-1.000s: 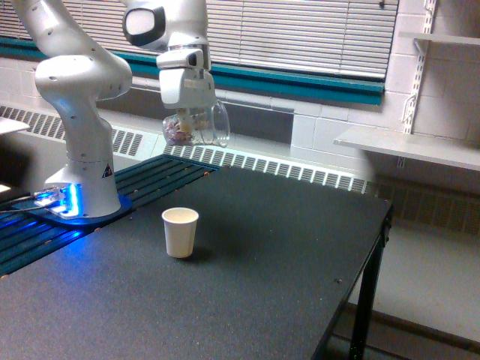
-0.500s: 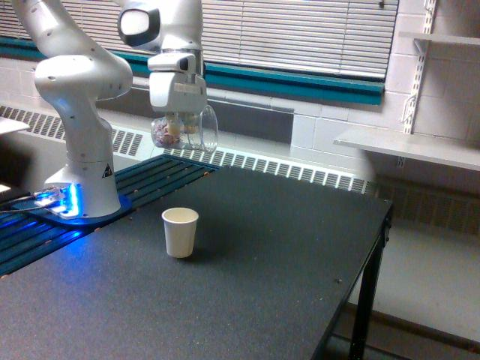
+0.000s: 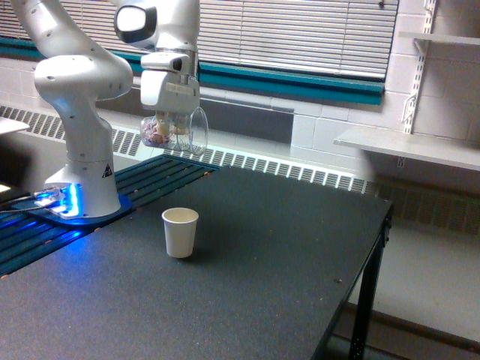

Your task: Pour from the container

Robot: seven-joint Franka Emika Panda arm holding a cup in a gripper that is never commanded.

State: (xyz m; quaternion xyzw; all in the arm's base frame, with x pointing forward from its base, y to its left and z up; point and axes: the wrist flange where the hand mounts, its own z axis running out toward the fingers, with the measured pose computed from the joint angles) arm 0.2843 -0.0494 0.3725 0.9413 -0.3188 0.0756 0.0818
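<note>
While tool (image 3: pixel 171 120) grips it, container (image 3: pixel 174 131) sideways, apparently pinkish pieces inside.

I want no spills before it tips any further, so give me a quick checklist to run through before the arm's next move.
1. Grip: gripper closed on the clear container: ok.
2. Contents: pinkish-white pieces visible inside the container, none on the table: ok.
3. Receiver: white paper cup upright, mouth open: ok.
4. Alignment: container mouth directly over the paper cup: cannot tell from the single view.
5. Height: container well above the paper cup; a long drop may scatter pieces: not ok.
6. Path down to the cup free of obstacles: ok.
</note>
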